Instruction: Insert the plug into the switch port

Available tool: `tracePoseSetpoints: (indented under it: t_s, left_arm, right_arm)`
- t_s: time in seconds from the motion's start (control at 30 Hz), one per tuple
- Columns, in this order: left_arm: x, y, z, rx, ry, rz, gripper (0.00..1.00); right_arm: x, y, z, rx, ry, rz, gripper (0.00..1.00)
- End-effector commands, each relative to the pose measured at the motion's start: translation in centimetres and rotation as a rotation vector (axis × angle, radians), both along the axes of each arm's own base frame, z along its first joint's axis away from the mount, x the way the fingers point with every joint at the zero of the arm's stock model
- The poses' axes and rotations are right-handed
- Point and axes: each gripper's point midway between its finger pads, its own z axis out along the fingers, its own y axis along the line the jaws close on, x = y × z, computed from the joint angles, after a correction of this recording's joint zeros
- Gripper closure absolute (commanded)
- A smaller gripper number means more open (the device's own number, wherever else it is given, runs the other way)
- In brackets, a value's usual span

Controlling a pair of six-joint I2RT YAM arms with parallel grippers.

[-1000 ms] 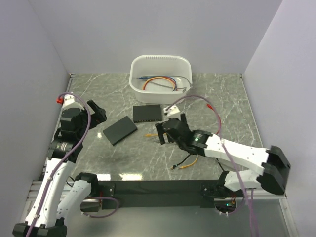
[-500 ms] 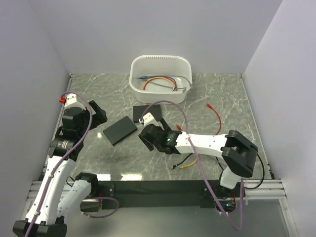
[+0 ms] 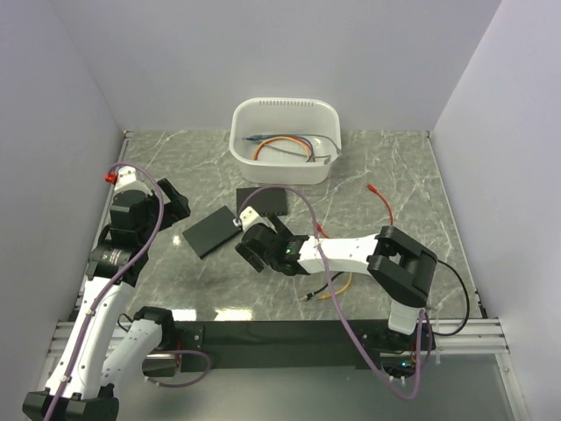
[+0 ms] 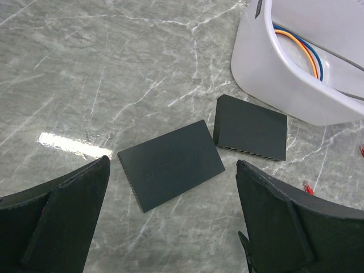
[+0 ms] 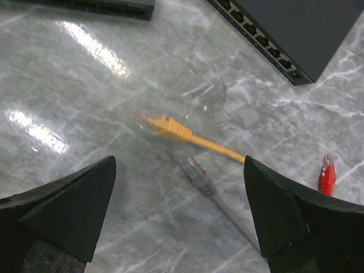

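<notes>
- The right claw [image 5: 178, 187] hangs low over the table [image 5: 68, 74] with its jaws spread wide and nothing in them. I judge this a stance for dropping onto a plug.
- The yellow plug [image 5: 168, 126] lies flat just ahead of the gap between the jaws. The grey plug [image 5: 193, 169] lies just beside it, nearer the claw, and the red plug [image 5: 327, 173] lies off by the right finger.
- A port row [image 5: 264, 42] faces these plugs from beyond, which probably favours a level push.
- The left claw [image 4: 173, 222], also wide open and empty, looks down on the nearer switch [image 4: 170, 164]. The farther switch [image 4: 250, 126] lies by the white tub [image 4: 250, 62]. The left claw is likely waiting to brace a switch.
</notes>
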Motion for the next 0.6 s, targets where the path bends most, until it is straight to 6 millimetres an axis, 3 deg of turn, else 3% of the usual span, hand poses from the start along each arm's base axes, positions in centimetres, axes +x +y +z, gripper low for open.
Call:
tracePoseSetpoints:
  t_s: [0.0,0.3,0.47,0.57]
  left_arm:
    - [-0.2,0.0,0.7,0.018,-0.025,-0.015,0.02]
    - [-0.2,0.0,0.7,0.017,-0.026,-0.019,0.02]
    - [-0.2,0.0,0.7,0.017,-0.023,-0.017,0.02]
    - [-0.2,0.0,0.6,0.018,-0.021,-0.018,0.02]
  right_arm:
    - [2.2,2.6,2.7,0.105,-0.061,-0.003,0.00]
    - [4.7,2.8,0.7,0.136,-0.034,-0.034,0.12]
    - [4.3,2.5,0.1,0.136,-0.018,-0.028,0.14]
    - [4.2,2.2,-0.1,0.140,-0.014,-0.032,0.21]
